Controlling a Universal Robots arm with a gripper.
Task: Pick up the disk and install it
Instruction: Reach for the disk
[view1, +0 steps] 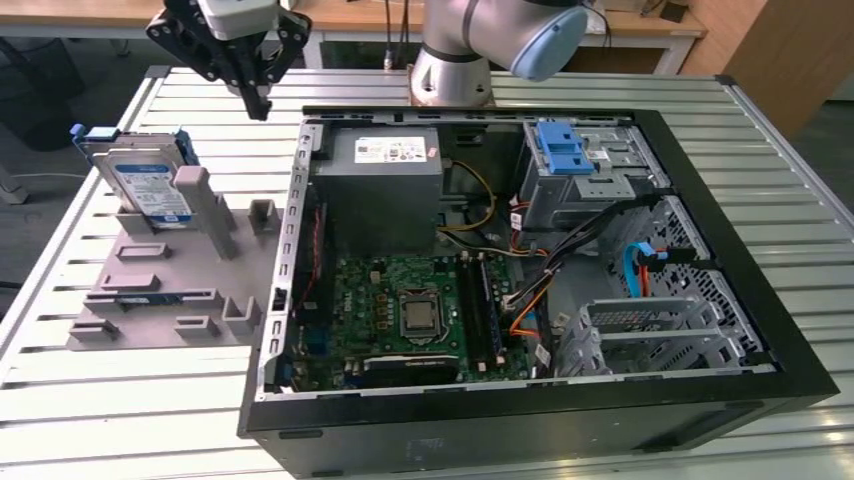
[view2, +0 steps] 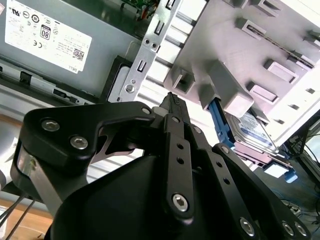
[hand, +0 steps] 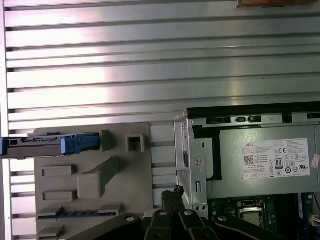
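One tool (view1: 256, 106), fingertips pressed together, pinching nothing. It hung above the desk (view1: 120, 400) near the far edge, over the strip between the plate (view1: 160, 300) and the case (view1: 534, 435), touching neither.

Disk (view1: 139, 182) was not yet picked up. It stood on edge at the plate's far corner, on the exterior view's left, label side showing, blue carrier along its edges. A grey post (view1: 195, 190) of the plate stood just beside it on the case side.

First wrist view: the disk (hand: 30, 146) showed edge-on, running out past the plate's edge. The tool (hand: 176, 191) was well apart from it and close to the case's metal rim.

Second wrist view: the disk (view2: 252, 131) sat beyond the plate's blocks, apart from the tool (view2: 172, 100).

Case lay open on the desk, taking up most of the exterior view's right. PSU (view1: 382, 180) sat in the case's far corner nearest the tool, with the board (view1: 414, 310) next to it toward the near side. A blue latch (view1: 561, 150) sat on the drive cage along the far wall.
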